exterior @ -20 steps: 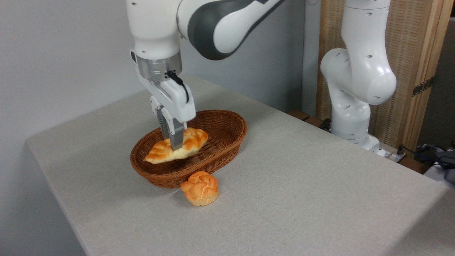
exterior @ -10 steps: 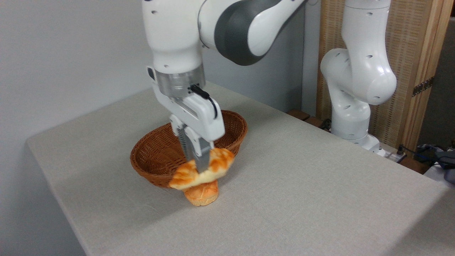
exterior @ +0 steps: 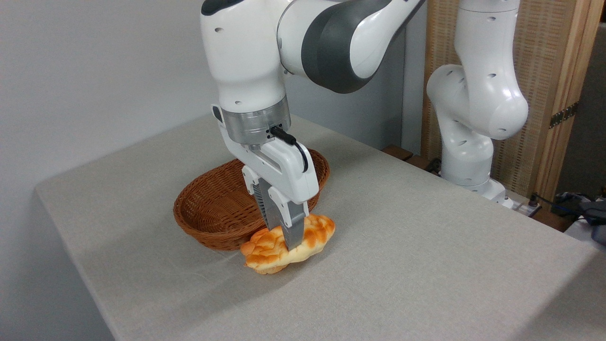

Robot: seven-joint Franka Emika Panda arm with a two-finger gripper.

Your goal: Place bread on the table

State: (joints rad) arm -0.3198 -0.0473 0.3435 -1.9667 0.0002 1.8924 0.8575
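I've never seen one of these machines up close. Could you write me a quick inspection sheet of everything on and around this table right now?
Surface: table, beige-grey cloth-like top, mostly bare.
Job's things: bread, a braided loaf, out of the basket and low over the table just in front of it; whether it touches the top cannot be told.
Clutter: basket looks empty; a small bun is mostly hidden behind the loaf.
Gripper: gripper points down, opening at the loaf's middle.
Cables: a black cable loops at the gripper's mount; more cables off the table at right.
Surroundings: grey wall, woven wood-framed screen, arm base beside the table.
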